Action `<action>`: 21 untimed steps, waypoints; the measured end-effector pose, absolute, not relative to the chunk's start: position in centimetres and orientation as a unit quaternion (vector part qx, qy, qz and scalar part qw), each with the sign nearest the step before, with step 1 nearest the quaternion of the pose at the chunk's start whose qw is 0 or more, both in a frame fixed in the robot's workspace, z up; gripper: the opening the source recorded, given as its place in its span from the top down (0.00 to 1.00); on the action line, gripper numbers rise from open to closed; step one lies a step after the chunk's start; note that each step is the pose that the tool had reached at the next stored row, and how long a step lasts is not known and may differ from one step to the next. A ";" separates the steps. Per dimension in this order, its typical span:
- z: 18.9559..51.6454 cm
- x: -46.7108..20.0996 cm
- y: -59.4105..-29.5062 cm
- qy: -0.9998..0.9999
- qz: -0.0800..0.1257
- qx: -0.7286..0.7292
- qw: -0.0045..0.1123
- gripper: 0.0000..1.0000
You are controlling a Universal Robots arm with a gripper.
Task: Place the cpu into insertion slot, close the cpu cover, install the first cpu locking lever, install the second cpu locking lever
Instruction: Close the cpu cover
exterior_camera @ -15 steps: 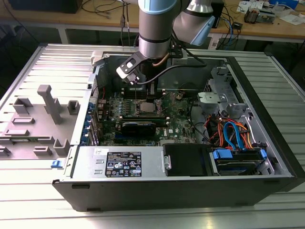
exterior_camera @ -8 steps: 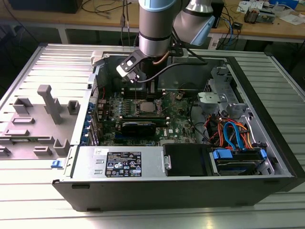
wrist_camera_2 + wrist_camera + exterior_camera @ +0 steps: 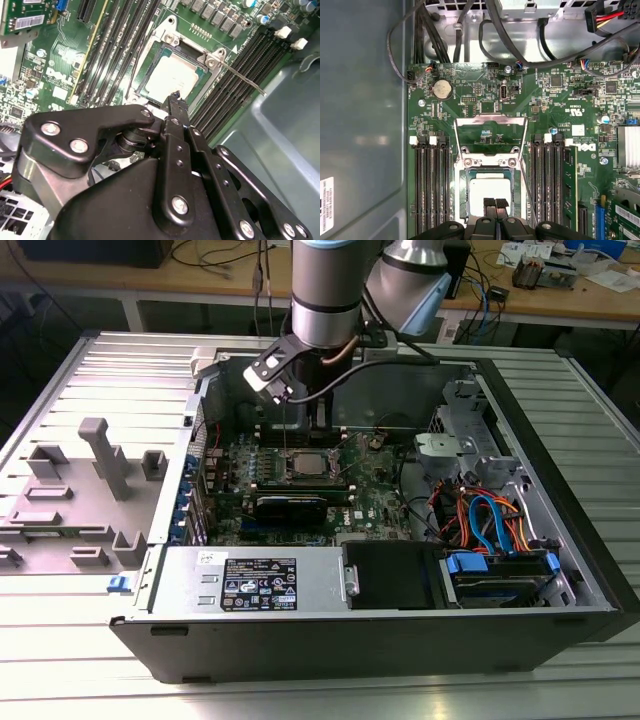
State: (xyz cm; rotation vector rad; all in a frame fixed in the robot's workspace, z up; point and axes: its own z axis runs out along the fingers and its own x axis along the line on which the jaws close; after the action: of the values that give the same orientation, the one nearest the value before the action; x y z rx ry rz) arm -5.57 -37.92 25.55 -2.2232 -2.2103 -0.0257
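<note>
Ribbed metal table [image 3: 590, 680], with an open PC case [image 3: 330, 655] lying on its side on it. Grey plastic fixture [image 3: 105, 455] sits on the table beside the case, toward the exterior view's left. Arm [image 3: 325, 290] reaches down into the case over the green motherboard [image 3: 555, 100]. cpu [image 3: 490, 192] is seated flat in the insertion slot [image 3: 461, 197], its silver top showing in both wrist views. cpu cover [image 3: 490, 118] is open, swung back off the socket on its hinge, with green board visible through its window. One locking lever [image 3: 244, 79] is unlatched and sticks out across the memory slots [image 3: 260, 50]. Gripper [image 3: 495, 202] has its fingertips pinched together with nothing between them. The tips are right over one edge of the cpu; can't tell if they touch it
</note>
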 end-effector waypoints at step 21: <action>27.2 -5.6 -37.9 -0.705 -0.008 -0.709 0.003 0.89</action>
State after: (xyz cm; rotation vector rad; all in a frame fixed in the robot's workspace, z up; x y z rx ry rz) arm -5.57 -37.92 27.15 -2.2231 -2.2104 -0.0258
